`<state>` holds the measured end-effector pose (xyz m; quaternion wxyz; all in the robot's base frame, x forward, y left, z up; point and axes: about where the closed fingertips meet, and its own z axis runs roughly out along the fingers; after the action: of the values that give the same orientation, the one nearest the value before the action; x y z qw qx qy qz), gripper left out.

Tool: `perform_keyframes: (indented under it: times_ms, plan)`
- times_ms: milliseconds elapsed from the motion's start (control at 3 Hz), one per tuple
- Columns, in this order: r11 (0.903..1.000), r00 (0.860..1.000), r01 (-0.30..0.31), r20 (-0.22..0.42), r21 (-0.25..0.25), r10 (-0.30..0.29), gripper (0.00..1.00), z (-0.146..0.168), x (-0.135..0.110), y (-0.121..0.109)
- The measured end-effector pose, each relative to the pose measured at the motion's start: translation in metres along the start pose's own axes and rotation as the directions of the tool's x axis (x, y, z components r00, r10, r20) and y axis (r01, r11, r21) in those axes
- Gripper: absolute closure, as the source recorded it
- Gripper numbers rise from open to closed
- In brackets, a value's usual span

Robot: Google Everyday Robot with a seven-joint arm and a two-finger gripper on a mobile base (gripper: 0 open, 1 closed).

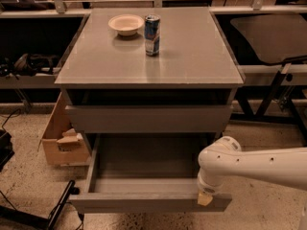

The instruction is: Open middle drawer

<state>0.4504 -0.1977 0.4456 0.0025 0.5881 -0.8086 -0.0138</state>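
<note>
**A:** The gripper (205, 199) sits at the end of the white arm (261, 164), down on the right end of the pulled-out drawer front. Only a pale tan tip shows below the round wrist joint, so I cannot tell how the gripper is set or whether it grips anything.

**B:** And the middle drawer (148, 201)?

**A:** Right at the gripper: its front panel runs away to the gripper's left, and the shallow tray body lies behind and to the left of it, well out from the cabinet and showing a bare floor. Above the gripper, the upper drawer (148, 119) looks only slightly out, with a dark gap over it.

**B:** So how far along would you judge the job?

**A:** Mostly done, I'd say. The tray is exposed over much of its depth. I cannot see whether it has reached its stop, so a little more pull may be left, and then letting go and backing the arm clear.

**B:** Anything else nearby?

**A:** Far above and to the left of the gripper, on the table top (192, 56), stand a white bowl (126, 24) and a can (152, 28), just beside each other. A cardboard box (62, 140) sits on the floor well to the left, against the cabinet's side.
</note>
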Motion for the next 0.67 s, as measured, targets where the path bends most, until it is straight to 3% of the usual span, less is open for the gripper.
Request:
perform_keyframes:
  times_ms: [667]
  plan:
    - [0.9991,0.999,-0.033,-0.030,-0.026,0.032,1.00,-0.005,0.022,0.020]
